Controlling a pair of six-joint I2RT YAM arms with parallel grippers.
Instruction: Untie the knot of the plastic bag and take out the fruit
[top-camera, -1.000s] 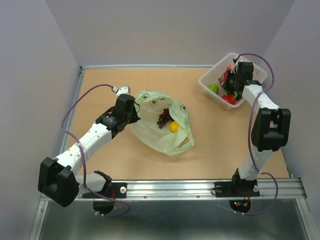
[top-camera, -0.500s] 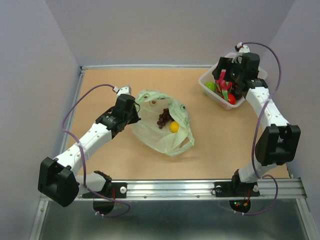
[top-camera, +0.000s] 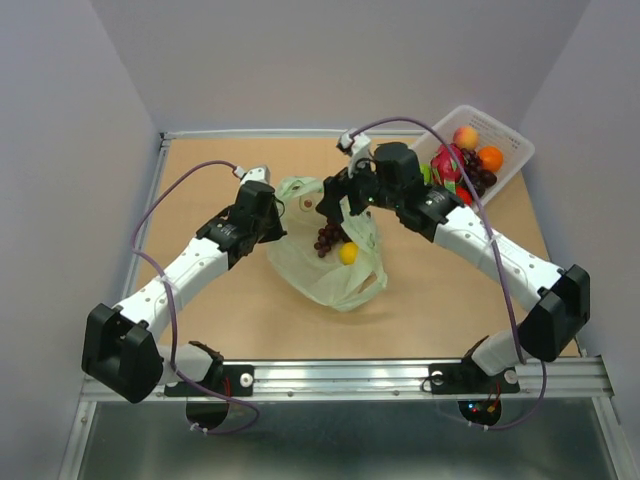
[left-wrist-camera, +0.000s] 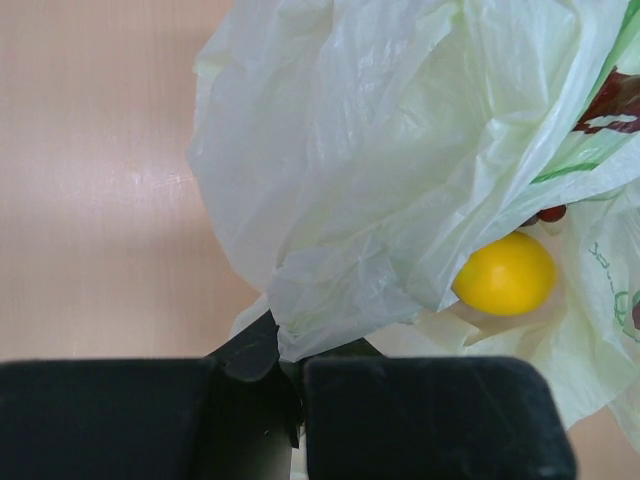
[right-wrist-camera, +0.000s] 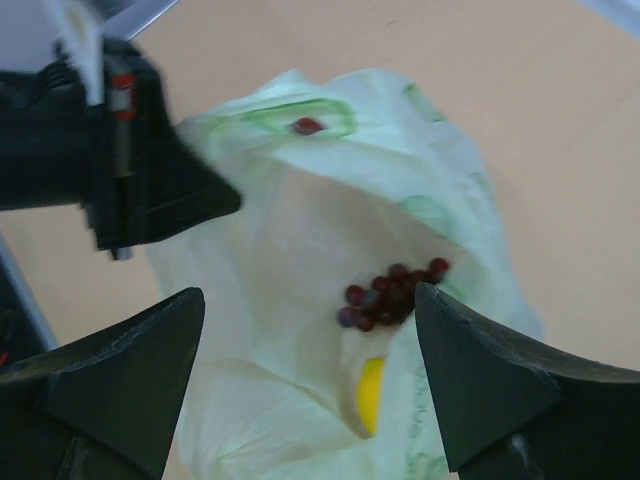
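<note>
Right claw swung from basket to far edge of plastic bag.

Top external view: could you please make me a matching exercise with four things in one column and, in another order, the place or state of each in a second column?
Column one
1. yellow fruit
2. dragon fruit
3. left gripper
4. right gripper

Column two
a. open, above the plastic bag
b. in the white basket
c. shut on the plastic bag's edge
d. inside the plastic bag, beside the grapes

Pairs: 1-d, 2-b, 3-c, 4-a
</note>
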